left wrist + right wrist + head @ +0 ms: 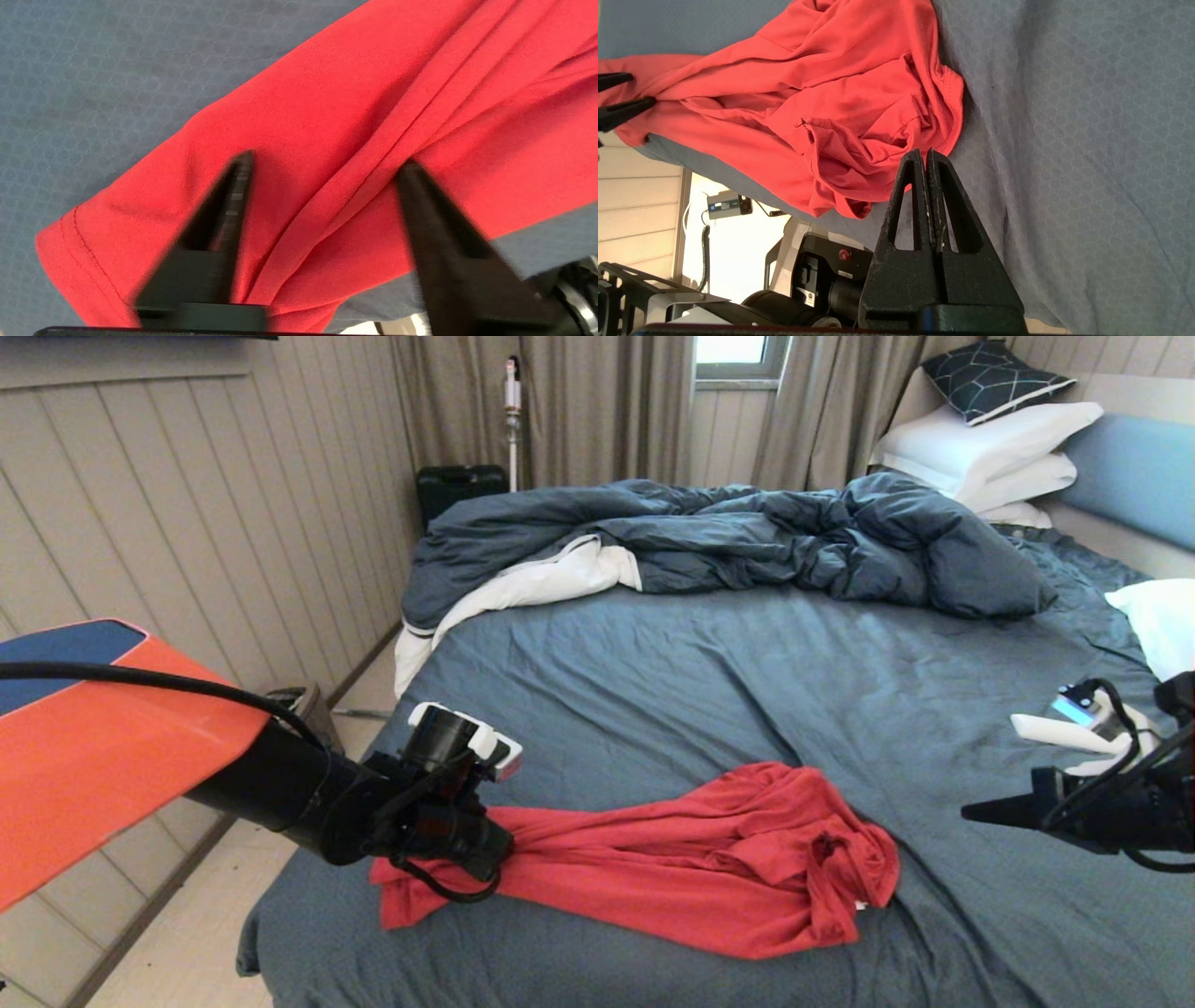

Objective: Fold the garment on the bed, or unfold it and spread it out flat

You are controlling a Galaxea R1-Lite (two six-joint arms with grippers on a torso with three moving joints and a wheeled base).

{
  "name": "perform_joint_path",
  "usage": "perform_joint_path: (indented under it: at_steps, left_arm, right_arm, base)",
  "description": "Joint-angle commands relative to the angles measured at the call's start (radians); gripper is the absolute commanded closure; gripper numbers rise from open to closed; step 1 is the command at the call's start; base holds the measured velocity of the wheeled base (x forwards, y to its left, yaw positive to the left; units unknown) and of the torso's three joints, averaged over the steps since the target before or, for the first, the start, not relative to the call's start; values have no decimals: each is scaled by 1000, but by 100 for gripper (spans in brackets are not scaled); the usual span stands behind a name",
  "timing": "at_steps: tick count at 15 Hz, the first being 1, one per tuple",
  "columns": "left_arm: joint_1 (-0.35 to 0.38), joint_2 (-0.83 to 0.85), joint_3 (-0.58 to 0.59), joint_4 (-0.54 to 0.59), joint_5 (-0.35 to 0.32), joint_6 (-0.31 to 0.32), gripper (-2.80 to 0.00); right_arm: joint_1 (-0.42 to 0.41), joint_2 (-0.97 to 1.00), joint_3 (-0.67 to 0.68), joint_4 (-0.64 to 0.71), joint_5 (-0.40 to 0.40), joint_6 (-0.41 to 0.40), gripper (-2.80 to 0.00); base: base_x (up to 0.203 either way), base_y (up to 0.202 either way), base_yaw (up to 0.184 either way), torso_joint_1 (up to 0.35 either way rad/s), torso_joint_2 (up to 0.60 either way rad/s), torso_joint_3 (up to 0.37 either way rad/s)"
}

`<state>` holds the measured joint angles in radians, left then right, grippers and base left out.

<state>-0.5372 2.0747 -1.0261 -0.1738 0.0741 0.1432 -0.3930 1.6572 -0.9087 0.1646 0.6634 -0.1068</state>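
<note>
Two fingers of the left gripper (322, 163) stand apart over the garment (672, 859); closing may pinch several layers.

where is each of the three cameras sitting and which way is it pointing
Head view: on the robot's head, facing forward and down at the bed; both arms show.
Left wrist view: behind the open left gripper, looking at the garment just beyond its fingertips.
Right wrist view: behind the shut right gripper, hanging over the sheet beside the garment's bunched end.
Shared: all three show the red garment on the blue-grey sheet.
</note>
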Motion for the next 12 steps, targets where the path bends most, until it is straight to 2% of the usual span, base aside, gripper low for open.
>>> perform_joint_path:
  at_steps: [1, 5, 9, 12]
  left_arm:
    - [0, 7, 7, -1, 21, 1, 0]
    - [0, -19, 1, -3, 30, 26, 0]
    - [14, -42, -39, -23, 69, 73, 0]
    - [59, 0, -54, -186, 97, 190, 0]
  right_arm:
    - [-1, 4, -1, 1, 4, -2, 0]
    - [-1, 8, -1, 1, 2, -2, 0]
    - [0, 12, -1, 0, 1, -2, 0]
    - [0, 19, 0, -1, 1, -2, 0]
  base:
    - [0, 0, 0, 0, 0, 0]
    - [0, 0, 0, 0, 0, 0]
    - [0, 0, 0, 0, 0, 0]
    - [0, 0, 0, 0, 0, 0]
